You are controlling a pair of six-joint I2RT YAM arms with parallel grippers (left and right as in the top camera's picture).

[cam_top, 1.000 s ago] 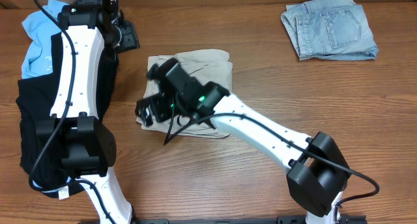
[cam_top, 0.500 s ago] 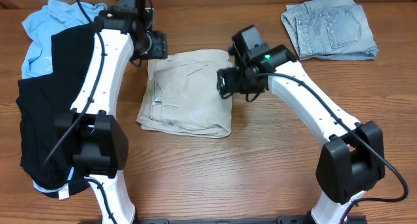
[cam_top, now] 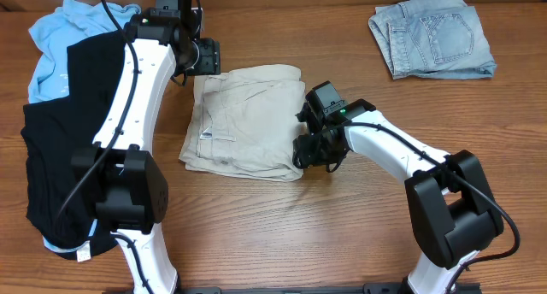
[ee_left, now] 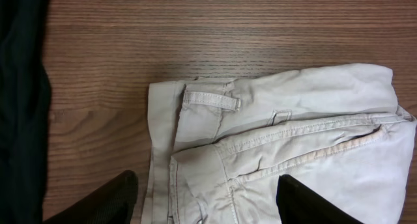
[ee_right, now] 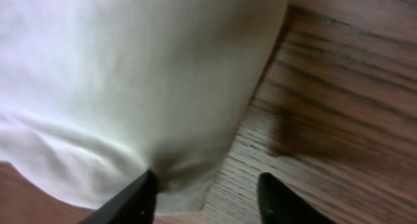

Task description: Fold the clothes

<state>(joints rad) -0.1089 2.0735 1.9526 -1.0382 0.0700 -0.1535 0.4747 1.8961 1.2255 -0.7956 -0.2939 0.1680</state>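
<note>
Right gripper [cam_top: 306,150] has dropped from the upper right corner of the beige shorts [cam_top: 244,127] to their lower right edge; the left gripper [cam_top: 205,56] has stayed at their upper left corner, and the shorts have not shifted.

Seen from overhead, the shorts lie folded into a rough rectangle in the centre of the wooden table [cam_top: 342,243]. The fabric is pale khaki and lightly creased, with stitched seams and a small white label [cam_top: 205,135] near the left edge. The left wrist view shows a belt loop [ee_left: 210,99] on the waistband and layered, folded edges running toward the right of the frame.

Left fingers [ee_left: 107,199] are spread wide apart above the waistband and grasp nothing. Right fingers [ee_right: 133,199] are also parted, with a rounded corner of beige cloth lying between them and bare wood to the right. Whether either finger touches the cloth is unclear.

A black garment [cam_top: 51,157] lies along the left edge of the overhead frame, overlapping a sky-blue garment [cam_top: 47,46] at upper left. A folded pale denim piece [cam_top: 432,36] sits at upper right, well apart from the shorts
</note>
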